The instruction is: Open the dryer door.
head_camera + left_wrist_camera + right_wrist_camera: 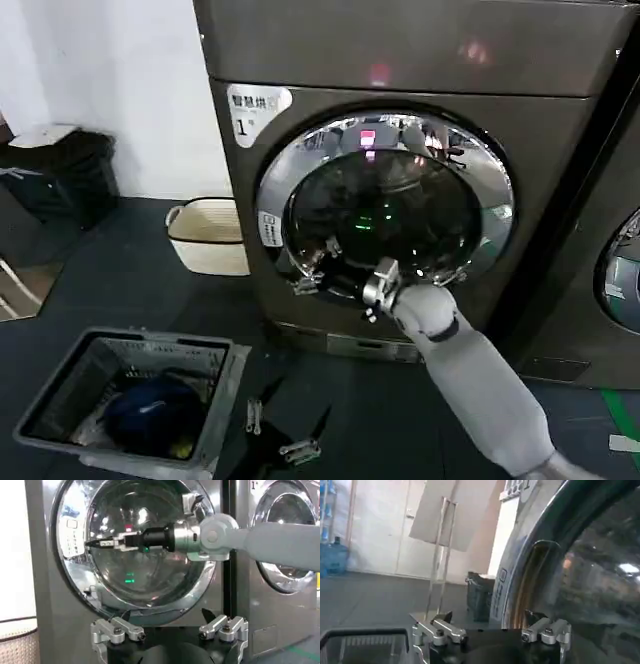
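The dryer [420,180], a dark bronze-grey front loader with a white "1" sticker [256,108] at its upper left, stands against the wall and takes up most of the head view. The dryer door [385,205] sits flat against the machine's front, its wide chrome ring framing dark tinted glass, with a white label on the ring's left side. The right gripper [318,270] reaches in from the lower right on a grey arm and lies across the lower left of the door, its tip close to the chrome ring near that label. In the left wrist view the right gripper [102,543] stretches sideways across the glass with its fingers seen edge-on, spread wide apart and empty; whether the tips touch the door I cannot tell. The left gripper [275,425] hangs low over the dark floor in front of the machine, fingers spread apart and empty, facing the door. On the floor to the left sit a grey basket [60,385] holding a dark blue bundle and a cream tub [205,235] by the wall. A neighbouring machine [610,270] stands at the right edge.
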`<state>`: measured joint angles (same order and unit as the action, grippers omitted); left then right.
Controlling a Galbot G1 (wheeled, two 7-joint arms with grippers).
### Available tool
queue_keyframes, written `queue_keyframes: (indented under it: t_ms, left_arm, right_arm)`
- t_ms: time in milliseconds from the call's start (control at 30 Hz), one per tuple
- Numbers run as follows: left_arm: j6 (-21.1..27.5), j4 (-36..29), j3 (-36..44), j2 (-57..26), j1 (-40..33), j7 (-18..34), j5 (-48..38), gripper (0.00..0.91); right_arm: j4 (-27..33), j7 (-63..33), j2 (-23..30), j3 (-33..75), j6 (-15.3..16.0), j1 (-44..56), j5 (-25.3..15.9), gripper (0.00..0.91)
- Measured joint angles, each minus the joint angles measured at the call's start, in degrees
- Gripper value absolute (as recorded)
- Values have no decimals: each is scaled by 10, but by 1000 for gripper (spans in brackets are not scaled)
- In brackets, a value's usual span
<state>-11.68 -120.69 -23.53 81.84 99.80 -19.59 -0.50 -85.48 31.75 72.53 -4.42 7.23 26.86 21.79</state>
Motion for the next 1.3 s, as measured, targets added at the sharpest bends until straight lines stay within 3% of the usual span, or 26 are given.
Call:
queue_keyframes:
  t_ms: [733, 1300]
  left_arm:
    - [-1, -5, -4, -2, 6, -2, -2, 907]
    - [1, -11, -22, -5, 13, -2, -5, 907]
  right_arm:
    - [40, 7, 19, -19, 7, -31, 25, 907]
    - [-15, 91, -13, -5, 39, -4, 60, 907]
